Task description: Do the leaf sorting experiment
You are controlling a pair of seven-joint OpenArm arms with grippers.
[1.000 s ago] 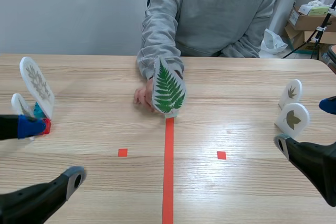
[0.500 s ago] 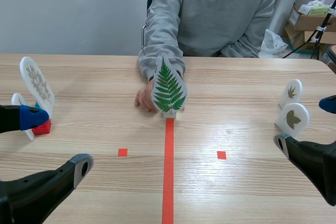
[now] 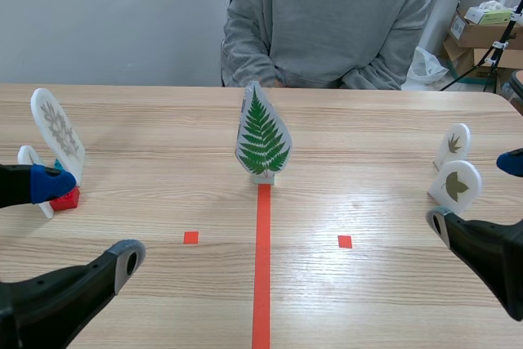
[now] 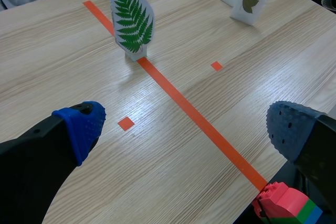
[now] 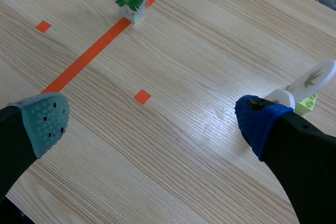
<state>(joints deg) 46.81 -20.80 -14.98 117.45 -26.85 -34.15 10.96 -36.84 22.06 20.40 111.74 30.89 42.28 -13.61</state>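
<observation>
Scene view puts the fern card (image 3: 263,138) at the centre of the frame, upright on its small white base (image 3: 264,176), right on the orange-red tape line (image 3: 261,267). Nothing touches it.

We judge the card to be light and stiff: a thin flat panel with a smooth printed face, tall for so small a foot. It will likely tip at a sideways nudge and could slip between the pads if pinched too high. We would take it low on the panel, just above the base, with one pad on each flat face, and lift straight up before carrying it.

Both pincers are released and hold nothing. The left gripper (image 4: 186,127) has its fingers spread wide over bare table, with the card well ahead of it. The right gripper (image 5: 152,120) is spread the same way, the fern card far ahead.

At the left edge of the frame stands a grey-leaf card (image 3: 57,132) with a red block (image 3: 65,199) at its foot. At the right edge stand two brown-leaf cards (image 3: 454,187).

A second ago the person (image 3: 327,22) at the top of the frame had a hand on the fern card, which leaned to one side. Half a second ago it stood straight with the hand still behind it. Now the hand has gone back to the table's far edge and the card stands alone. Our left arm's near finger also shifted slightly toward the centre in that first half second.
</observation>
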